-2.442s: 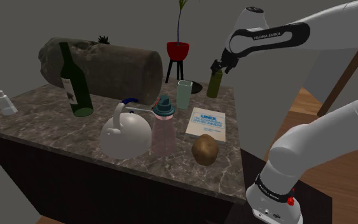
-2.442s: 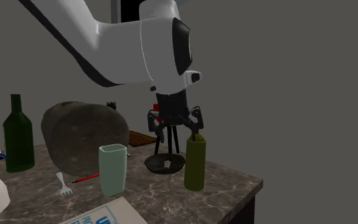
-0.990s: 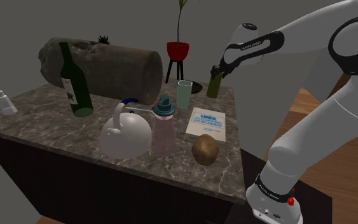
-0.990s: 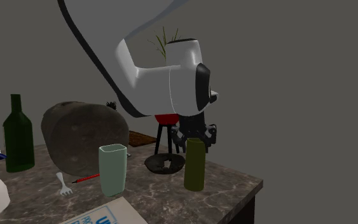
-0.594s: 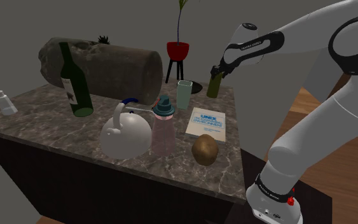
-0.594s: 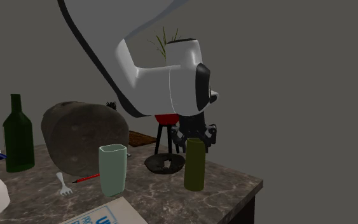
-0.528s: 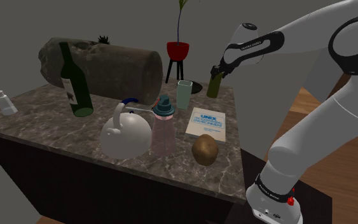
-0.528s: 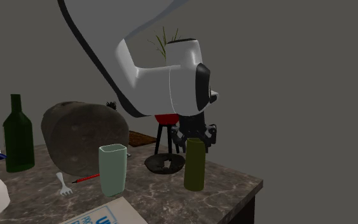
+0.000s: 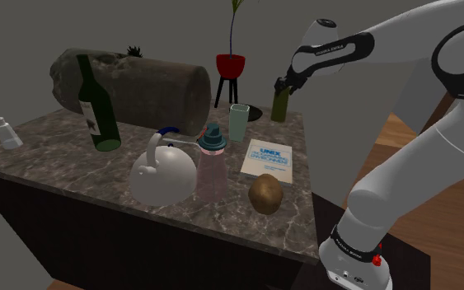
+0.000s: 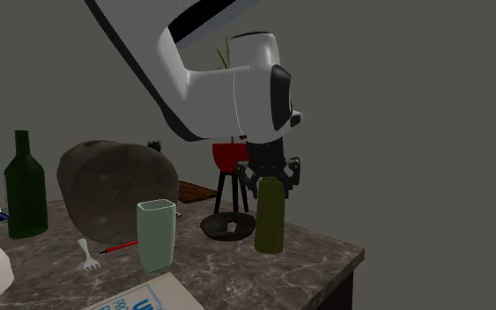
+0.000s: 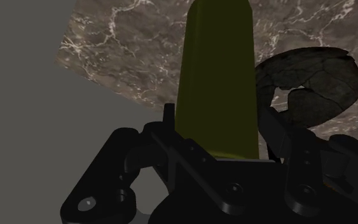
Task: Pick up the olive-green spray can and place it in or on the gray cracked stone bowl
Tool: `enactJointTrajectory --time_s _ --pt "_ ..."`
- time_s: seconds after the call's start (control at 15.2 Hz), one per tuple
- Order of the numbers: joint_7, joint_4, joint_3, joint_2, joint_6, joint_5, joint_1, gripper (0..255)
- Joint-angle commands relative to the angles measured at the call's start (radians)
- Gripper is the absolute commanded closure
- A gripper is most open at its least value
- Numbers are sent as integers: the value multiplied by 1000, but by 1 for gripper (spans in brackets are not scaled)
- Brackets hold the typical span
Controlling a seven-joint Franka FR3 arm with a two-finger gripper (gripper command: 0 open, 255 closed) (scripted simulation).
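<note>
A dark veined marble countertop (image 9: 57, 147) carries an upright dark green wine bottle with a white label (image 9: 96, 107), well apart from a small white bottle (image 9: 6, 132). A round grey kettle with a pale handle (image 9: 164, 173) sits just beside a pinkish bottle with a teal cap (image 9: 212, 169). A pale green tumbler (image 9: 238, 122) stands behind a white booklet with blue print (image 9: 268, 158) (text unreadable). A brown round lump (image 9: 265, 194) lies before the booklet. Behind lie a dark rock-like log (image 9: 139, 82) and a red plant pot on a black stand (image 9: 231, 64).

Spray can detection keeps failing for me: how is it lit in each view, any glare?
Wrist view: the spray can is matte olive, lighter along one edge, no glare. Second exterior view: dim, the can reads dark olive against a grey wall. Shoulder view: it is a dark shape, again without glare.
</note>
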Motion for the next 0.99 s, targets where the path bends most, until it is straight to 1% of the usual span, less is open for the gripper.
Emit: enactJointTrajectory --time_s 0.0,0.92 --pt "-2 21 2 -5 -25 2 1 255" --pt "-17 195 16 -20 -214 19 11 255"
